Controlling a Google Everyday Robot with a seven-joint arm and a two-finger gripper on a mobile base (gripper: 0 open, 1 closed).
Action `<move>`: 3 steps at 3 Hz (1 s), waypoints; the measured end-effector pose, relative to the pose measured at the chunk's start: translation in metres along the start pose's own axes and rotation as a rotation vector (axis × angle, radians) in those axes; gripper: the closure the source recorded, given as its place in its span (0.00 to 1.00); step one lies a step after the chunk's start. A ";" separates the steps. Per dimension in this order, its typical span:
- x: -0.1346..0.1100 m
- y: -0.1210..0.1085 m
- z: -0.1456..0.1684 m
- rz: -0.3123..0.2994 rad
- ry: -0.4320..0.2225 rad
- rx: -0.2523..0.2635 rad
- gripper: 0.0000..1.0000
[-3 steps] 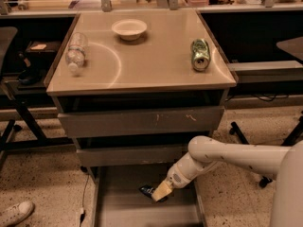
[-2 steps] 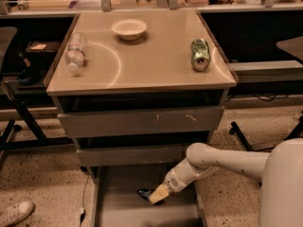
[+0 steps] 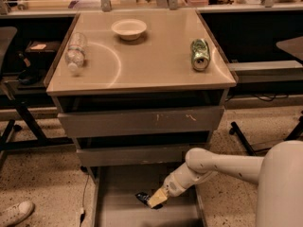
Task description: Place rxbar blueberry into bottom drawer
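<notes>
Speckled flooring surrounds a grey cabinet whose tan worktop carries only things the task leaves alone: at the left edge a clear plastic bottle lies on its side, and further along a white bowl sits upright near the back. Below, the bottom drawer is pulled well out past the two narrower drawers above it, so its flat floor is open from overhead. The rxbar blueberry is low over that floor, towards the middle, sticking out on both sides of the hand, which appears clamped around the bar's middle; holding it by the middle lets the wrapper come down flat. Whether the bar already touches the floor I cannot tell. Up to the right, a crushed green can rests near the worktop's edge, and the white arm slants in from the lower right, under the middle drawer's front.
</notes>
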State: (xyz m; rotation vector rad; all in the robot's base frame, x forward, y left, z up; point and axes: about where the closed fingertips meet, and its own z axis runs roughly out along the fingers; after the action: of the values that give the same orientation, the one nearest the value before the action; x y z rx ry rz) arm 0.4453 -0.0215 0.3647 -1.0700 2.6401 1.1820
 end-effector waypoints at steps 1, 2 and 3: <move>0.004 -0.020 0.046 0.088 -0.024 0.002 1.00; 0.005 -0.045 0.083 0.163 -0.074 0.007 1.00; 0.008 -0.064 0.112 0.217 -0.104 -0.004 1.00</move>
State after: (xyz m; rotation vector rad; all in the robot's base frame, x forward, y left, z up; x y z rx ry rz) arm 0.4538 0.0199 0.2422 -0.7143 2.7264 1.2420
